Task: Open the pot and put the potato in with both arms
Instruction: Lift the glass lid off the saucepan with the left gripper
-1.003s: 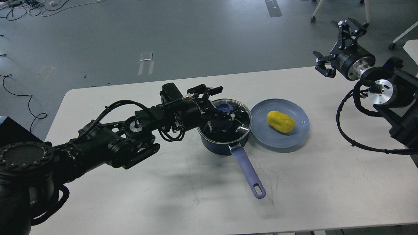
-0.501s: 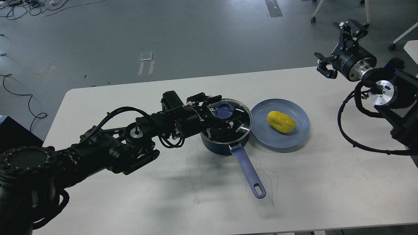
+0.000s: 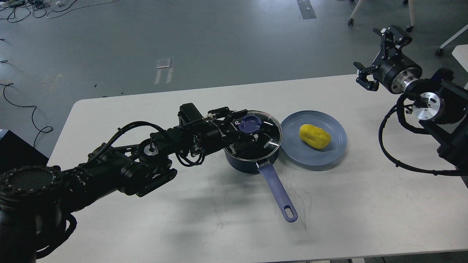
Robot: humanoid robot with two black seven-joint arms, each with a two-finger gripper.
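The saucepan (image 3: 251,160) is dark navy with a black inside, and its long handle (image 3: 278,192) is periwinkle blue. On it sits a clear glass lid (image 3: 268,133) bearing white lettering and a deep blue knob (image 3: 249,124). Just right of the saucepan, the plate (image 3: 331,155) is a flat, dusty light blue, and the potato (image 3: 314,136) on it is bright yellow. The table (image 3: 204,223) is off-white with faint grey scuff marks. Both arms are black; the right arm (image 3: 426,106) shows bright silver joint rings. The floor (image 3: 219,40) beyond the table is dull grey.
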